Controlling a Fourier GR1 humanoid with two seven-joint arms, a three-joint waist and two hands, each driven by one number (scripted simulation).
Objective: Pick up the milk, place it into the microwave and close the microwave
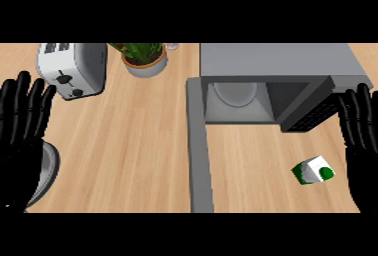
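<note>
A small green and white milk carton point(313, 171) lies on the wooden counter at the lower right, in front of the microwave. The grey microwave point(280, 62) stands at the back right, its cavity showing a pale round plate point(235, 94). Its door point(198, 145) is swung open toward me, seen edge-on as a long grey strip left of the carton. My right hand point(362, 130) is at the right edge, fingers straight and pointing up, just right of the carton and apart from it. At the left edge, my left hand point(21, 130) stays open, fingers up.
A silver toaster point(71, 69) stands at the back left. A potted green plant point(144, 59) sits between it and the microwave. A grey rounded object point(44, 175) shows partly under my left hand. Bare wood lies between the door and the left hand.
</note>
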